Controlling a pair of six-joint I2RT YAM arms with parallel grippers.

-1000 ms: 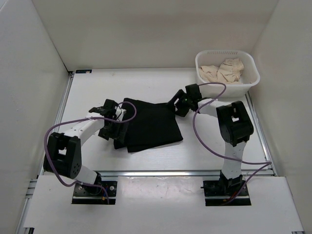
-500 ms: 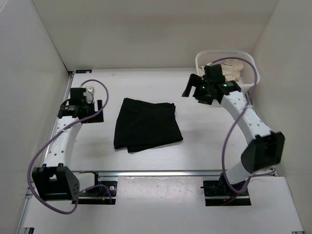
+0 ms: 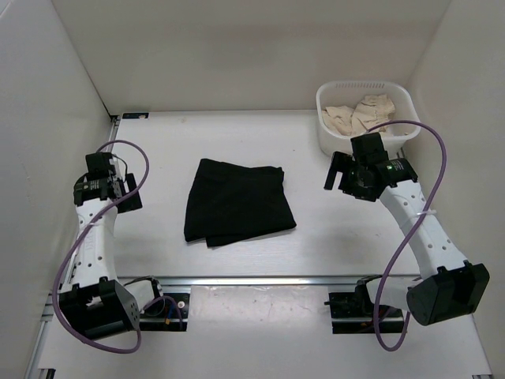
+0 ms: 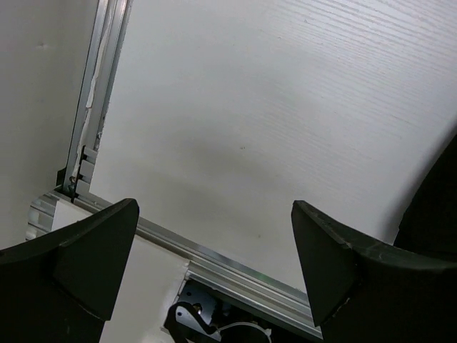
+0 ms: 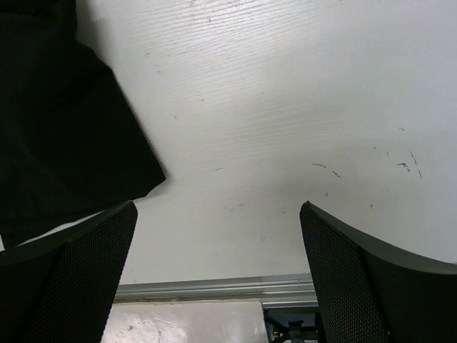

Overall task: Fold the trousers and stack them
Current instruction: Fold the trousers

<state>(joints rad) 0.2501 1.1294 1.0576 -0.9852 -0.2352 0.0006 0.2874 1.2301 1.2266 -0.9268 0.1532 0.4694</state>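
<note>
Hovering well left of the trousers (image 3: 237, 201), the left pincer (image 4: 214, 214) is spread wide and empty. The black trousers lie folded in a compact bundle on the tabletop (image 3: 316, 237), touched by neither arm. Right of the trousers and apart from them, the right pincer (image 5: 218, 211) also gapes open, holding nothing. Farther right, a white basket (image 3: 367, 85) holds cream cloth (image 3: 359, 114).
</note>
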